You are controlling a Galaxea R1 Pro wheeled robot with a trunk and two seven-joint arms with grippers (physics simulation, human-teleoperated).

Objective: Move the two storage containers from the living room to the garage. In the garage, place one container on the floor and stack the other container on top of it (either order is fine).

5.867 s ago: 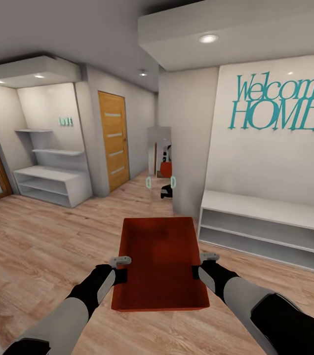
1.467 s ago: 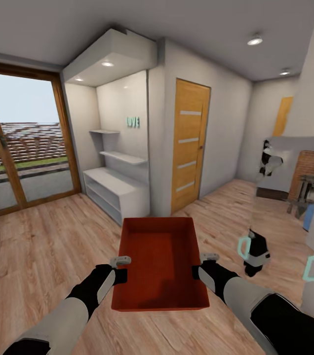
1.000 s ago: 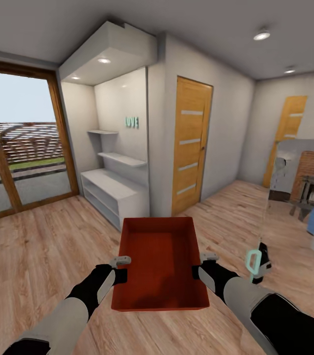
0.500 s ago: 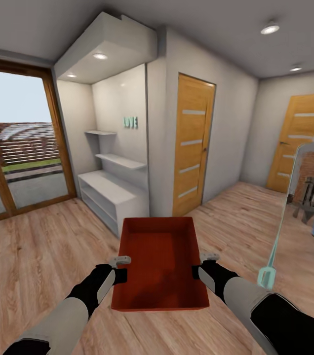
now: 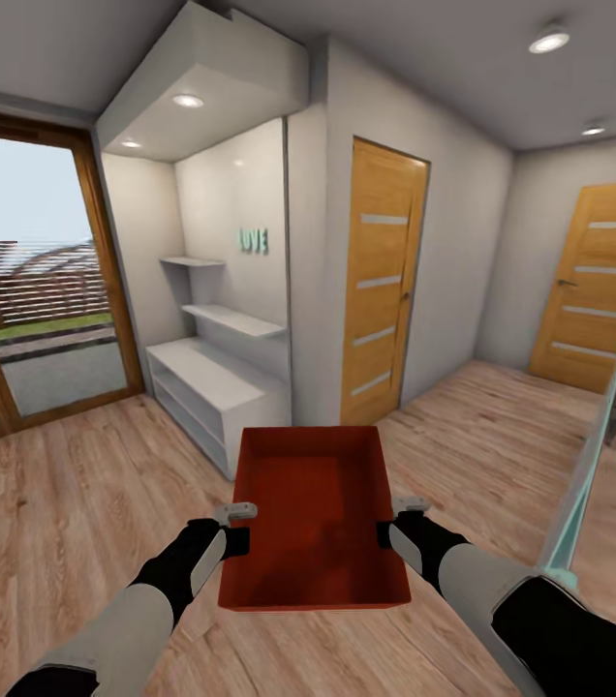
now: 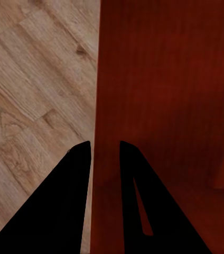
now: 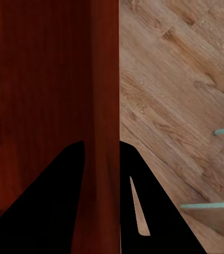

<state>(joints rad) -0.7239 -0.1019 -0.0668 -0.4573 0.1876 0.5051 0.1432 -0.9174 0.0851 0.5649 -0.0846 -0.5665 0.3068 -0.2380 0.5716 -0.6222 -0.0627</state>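
Observation:
I carry one red-orange storage container (image 5: 314,518) in front of me, held level above a light wood plank floor. My left gripper (image 5: 240,528) is shut on its left wall, one finger inside and one outside, as the left wrist view shows at the container wall (image 6: 97,106) between the left gripper (image 6: 105,153) fingers. My right gripper (image 5: 390,523) is shut on the right wall; the right wrist view has that wall (image 7: 104,95) clamped between the right gripper (image 7: 102,151) fingers. The bin is empty inside.
A white shelf unit (image 5: 213,387) fills an alcove ahead left, beside a glass patio door (image 5: 27,300). Two wooden doors stand shut: one (image 5: 383,281) straight ahead, another (image 5: 603,286) at the right. A mirror panel's edge (image 5: 589,465) stands close on my right.
The whole view has swung and advanced: the shelf alcove and doors shifted right and closer, the mirror slid to the right edge. The container stays held the same way in both grippers.

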